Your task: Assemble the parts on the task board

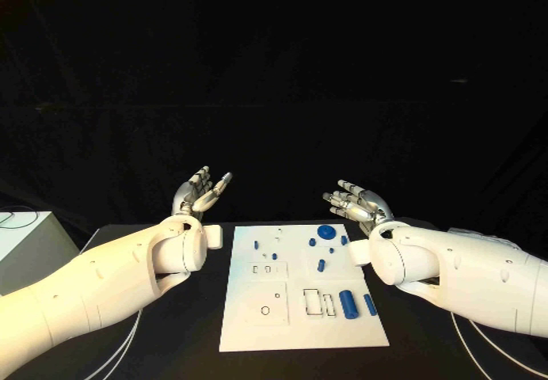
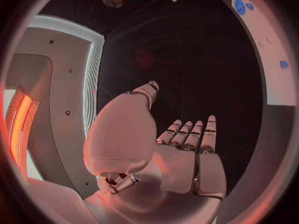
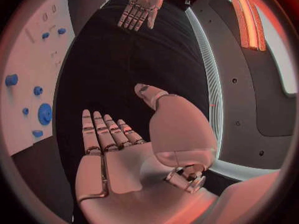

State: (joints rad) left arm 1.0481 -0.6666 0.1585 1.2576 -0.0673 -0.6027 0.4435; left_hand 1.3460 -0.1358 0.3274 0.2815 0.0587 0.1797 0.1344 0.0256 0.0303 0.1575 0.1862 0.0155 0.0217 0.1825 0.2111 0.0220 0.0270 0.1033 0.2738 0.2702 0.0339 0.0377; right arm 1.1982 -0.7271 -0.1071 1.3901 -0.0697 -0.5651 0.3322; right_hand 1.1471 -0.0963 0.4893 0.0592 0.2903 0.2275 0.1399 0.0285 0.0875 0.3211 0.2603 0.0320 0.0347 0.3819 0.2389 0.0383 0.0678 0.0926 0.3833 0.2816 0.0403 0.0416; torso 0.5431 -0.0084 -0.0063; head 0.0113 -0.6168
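I've got the left hand [image 1: 201, 192] raised w/ fingers straight and apart, holding nothing, just off the board's [image 1: 299, 328] far left corner. Right hand [image 1: 356, 203] same, fingers spread, empty, near the far right corner. Blue parts [image 1: 327, 232] lie on the board, mostly on its right half.

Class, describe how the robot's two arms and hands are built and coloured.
Both arms are smooth, rounded white shells with small dark dots. The left hand and right hand are silver metal with segmented fingers and a smooth palm. Thin cables trail beside the arms on the black table.
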